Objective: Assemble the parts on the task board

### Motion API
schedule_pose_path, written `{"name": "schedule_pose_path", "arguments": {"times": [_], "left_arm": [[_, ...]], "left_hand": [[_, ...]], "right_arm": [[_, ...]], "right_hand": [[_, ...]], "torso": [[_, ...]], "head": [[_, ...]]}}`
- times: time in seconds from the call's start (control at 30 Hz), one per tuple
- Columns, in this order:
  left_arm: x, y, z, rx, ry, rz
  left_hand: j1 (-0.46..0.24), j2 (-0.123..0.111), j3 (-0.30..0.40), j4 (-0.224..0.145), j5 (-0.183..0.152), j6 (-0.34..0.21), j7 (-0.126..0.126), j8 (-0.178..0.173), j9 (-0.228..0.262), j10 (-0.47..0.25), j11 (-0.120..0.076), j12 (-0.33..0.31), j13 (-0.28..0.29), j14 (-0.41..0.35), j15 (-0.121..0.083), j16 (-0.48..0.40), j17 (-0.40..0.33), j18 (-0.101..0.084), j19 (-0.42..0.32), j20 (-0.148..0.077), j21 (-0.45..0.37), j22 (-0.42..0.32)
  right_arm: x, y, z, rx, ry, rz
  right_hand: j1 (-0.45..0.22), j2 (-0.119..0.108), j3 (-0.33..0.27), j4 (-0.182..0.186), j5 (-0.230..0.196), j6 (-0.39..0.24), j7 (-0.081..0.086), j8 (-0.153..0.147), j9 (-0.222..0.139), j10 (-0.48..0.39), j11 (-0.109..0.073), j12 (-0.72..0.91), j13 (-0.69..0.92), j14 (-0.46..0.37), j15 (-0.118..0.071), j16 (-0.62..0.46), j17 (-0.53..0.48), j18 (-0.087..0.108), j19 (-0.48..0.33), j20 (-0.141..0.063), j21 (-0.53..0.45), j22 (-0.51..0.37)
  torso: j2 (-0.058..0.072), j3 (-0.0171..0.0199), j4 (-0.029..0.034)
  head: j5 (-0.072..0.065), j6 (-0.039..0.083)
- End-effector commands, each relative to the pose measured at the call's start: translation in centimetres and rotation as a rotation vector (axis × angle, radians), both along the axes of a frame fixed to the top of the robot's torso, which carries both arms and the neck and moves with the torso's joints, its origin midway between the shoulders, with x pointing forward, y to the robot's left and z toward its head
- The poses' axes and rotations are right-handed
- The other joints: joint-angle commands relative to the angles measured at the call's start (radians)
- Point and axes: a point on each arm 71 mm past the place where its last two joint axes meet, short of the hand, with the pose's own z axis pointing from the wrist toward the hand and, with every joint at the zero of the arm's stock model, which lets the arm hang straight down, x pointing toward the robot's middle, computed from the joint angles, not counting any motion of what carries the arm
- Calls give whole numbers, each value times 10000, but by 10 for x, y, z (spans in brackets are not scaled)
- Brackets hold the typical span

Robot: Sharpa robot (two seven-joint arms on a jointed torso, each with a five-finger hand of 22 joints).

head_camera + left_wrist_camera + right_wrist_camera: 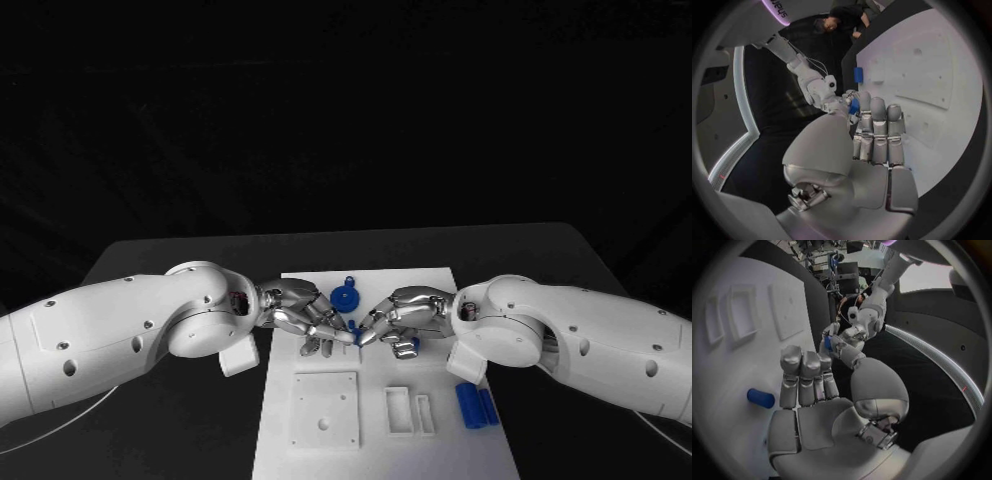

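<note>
Left robot hand (300,315) and right robot hand (397,318) meet fingertip to fingertip over the task board (433,285), jointly pinching a small blue part (352,327) (long axis upright) just below the blue disc (346,297).

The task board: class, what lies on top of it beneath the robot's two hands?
Above the task board, the left hand and right hand hold a small blue part between their fingertips. A round blue part lies behind them. Anything under the palms is covered.
</note>
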Motion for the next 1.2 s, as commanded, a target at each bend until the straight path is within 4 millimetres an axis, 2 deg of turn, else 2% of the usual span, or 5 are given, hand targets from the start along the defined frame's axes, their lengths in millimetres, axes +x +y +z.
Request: {"name": "schedule_pose_path", "arguments": {"times": [0.03, 0.13, 0.27, 1.07, 1.2], "left_arm": [[1, 2, 1, -263, 248, 156], [2, 4, 0, -248, 245, 220], [2, 4, 0, -176, 265, 238], [-2, -10, -3, 177, 21, -308], [-3, -11, -3, 147, 152, -430]], "left_hand": [[-473, -187, 174, 11, -378, 91, 173, -72, -19, -241, 173, -67, -26, -66, 39, 44, -65, 97, -2, -651, 37, -58], [-869, -380, 402, -5, -508, 64, 178, -116, -28, -269, 186, -74, -42, -69, 38, 71, -127, 128, -8, -647, 51, -110], [-1005, -416, 623, -12, -390, -15, 208, -179, -44, -343, 209, -84, -52, -80, 54, 102, -177, 153, -32, -637, 81, -140], [-353, -95, 701, -35, -156, -96, 253, -225, -20, -485, 257, -66, -47, -140, 100, 200, -254, 172, -141, -583, 212, -142], [-559, 190, 667, -11, -205, -86, 254, -223, -11, -490, 261, -54, -46, -150, 107, 218, -278, 162, -162, -568, 226, -162]], "right_arm": [[-1, 1, -1, -248, -64, 250], [-1, 1, -1, -259, -44, 296], [-2, 2, -1, -271, -38, 372], [-4, 7, -1, -295, -19, 470], [-3, 6, -2, -337, -65, 385]], "right_hand": [[95, -17, 88, 1, 68, 332, 254, 23, 450, 56, -33, 18, -10, 32, -40, 7, 17, 634, 20, -73, 51, 84], [100, -21, 98, 0, 68, 332, 253, 23, 455, 58, -34, 17, -11, 33, -40, 7, 18, 634, 24, -76, 51, 83], [105, -28, 110, 0, 68, 331, 253, 21, 461, 60, -34, 16, -13, 33, -40, 7, 19, 634, 28, -80, 51, 81], [105, -39, 134, 3, 68, 331, 254, 18, 478, 66, -33, 14, -18, 34, -40, 5, 22, 634, 39, -87, 50, 78], [105, -41, 137, 3, 68, 331, 254, 18, 481, 67, -33, 13, -19, 35, -40, 5, 23, 634, 40, -88, 50, 78]], "torso": [[3, 2, -5], [-2, 5, -3], [1, 5, 4], [0, 8, -12], [-1, 8, -7]], "head": [[5, -22], [15, -41], [3, -38], [-36, -23], [-49, -39]]}}
